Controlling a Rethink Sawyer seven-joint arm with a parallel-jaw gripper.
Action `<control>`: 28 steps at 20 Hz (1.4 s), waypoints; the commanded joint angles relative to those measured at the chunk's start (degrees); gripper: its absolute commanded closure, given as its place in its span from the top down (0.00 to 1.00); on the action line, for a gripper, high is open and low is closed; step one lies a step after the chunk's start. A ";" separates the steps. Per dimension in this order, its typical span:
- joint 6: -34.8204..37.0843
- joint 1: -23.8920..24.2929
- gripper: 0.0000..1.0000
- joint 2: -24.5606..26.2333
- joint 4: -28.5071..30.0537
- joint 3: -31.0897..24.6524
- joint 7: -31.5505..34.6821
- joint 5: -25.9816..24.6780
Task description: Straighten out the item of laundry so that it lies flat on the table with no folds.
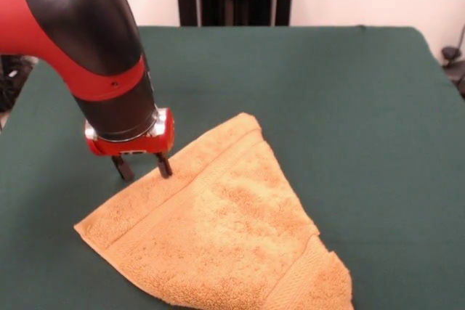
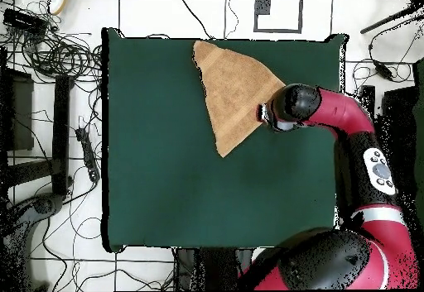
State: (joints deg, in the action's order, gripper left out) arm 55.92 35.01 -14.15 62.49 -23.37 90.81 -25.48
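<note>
Nearest the lens is the towel's (image 1: 225,230) lower right corner, where a woven band and a small overlapping flap show that the cloth is doubled. Its outline is a triangle rather than a square, so I judge it is folded roughly along a diagonal, with one layer lying over another. That would explain the two bands meeting at different angles on the upper face. The towel rests on the green table (image 1: 349,92), close to the table edge that faces the front camera and about midway from side to side, as the overhead view confirms.

At the towel's long slanting edge, partway between its top point and its left corner, stands the gripper (image 1: 142,167). Its two dark fingers (image 1: 164,165) are spread apart with nothing between them, tips right at the towel's border. From this placement I judge it is positioned to pinch the top layer's edge and draw it open.

No brand, tag lettering or other writing can be read anywhere.
</note>
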 commanded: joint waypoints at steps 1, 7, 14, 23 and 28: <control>-2.84 0.32 1.00 1.13 9.79 -4.33 -17.70 -4.37; 5.58 -2.27 1.00 -1.72 6.74 -4.50 -16.86 -3.02; 22.58 -5.02 1.00 -5.70 -0.95 -5.95 -17.54 0.15; 41.47 -9.88 1.00 1.13 -23.08 -9.40 -14.31 -1.27; 38.12 -12.96 1.00 10.43 -34.02 -12.41 -9.28 -2.22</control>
State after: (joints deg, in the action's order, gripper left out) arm 93.28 27.03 -14.36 41.39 -26.56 90.17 -26.96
